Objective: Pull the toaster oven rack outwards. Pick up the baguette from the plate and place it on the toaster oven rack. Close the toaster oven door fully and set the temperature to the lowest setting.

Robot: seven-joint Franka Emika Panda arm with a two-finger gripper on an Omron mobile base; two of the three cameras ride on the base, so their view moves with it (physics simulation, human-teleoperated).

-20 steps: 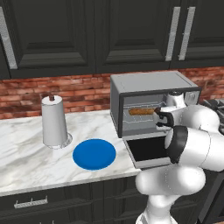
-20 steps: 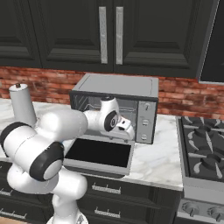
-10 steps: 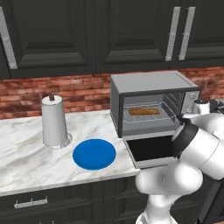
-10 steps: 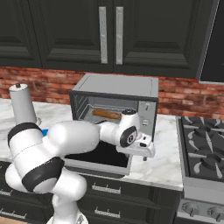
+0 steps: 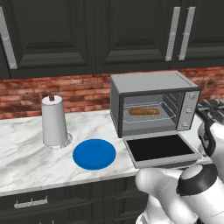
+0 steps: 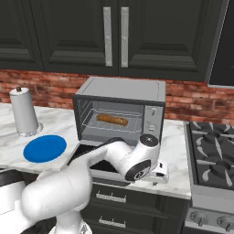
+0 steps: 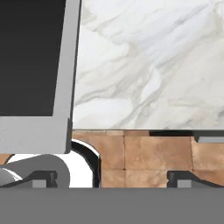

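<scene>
My jaws stand wide apart and empty. In the hand view my two finger tips (image 7: 44,178) rise at the lower edge, one at 7 o'clock and one at 5 o'clock, with bare brown floor tile (image 7: 144,153) between them. My gripper (image 6: 157,175) hangs at the front edge of the counter (image 7: 153,65), just off the right front corner of the toaster oven door (image 7: 33,65).

That door lies dropped open and flat: dark glass inside a grey frame, filling the 9 to 11 o'clock part of the hand view. White marble counter takes up 12 to 3 o'clock.

From the left base view, the door (image 5: 161,148) lies level in front of the toaster oven (image 5: 151,103), which stands on the counter at 2 o'clock of the plate. The baguette (image 5: 144,111) lies on the rack (image 5: 148,116) inside the oven cavity, lengthwise across it. The knob panel (image 5: 189,109) runs down the oven's right side.

The blue plate (image 5: 94,154) sits bare on the counter at 9 o'clock of the open door, apart from it. A paper towel roll (image 5: 54,121) stands upright at 10 o'clock of the plate, near it. A gas stove (image 6: 212,153) adjoins the counter at 3 o'clock of the oven in the right base view.
</scene>
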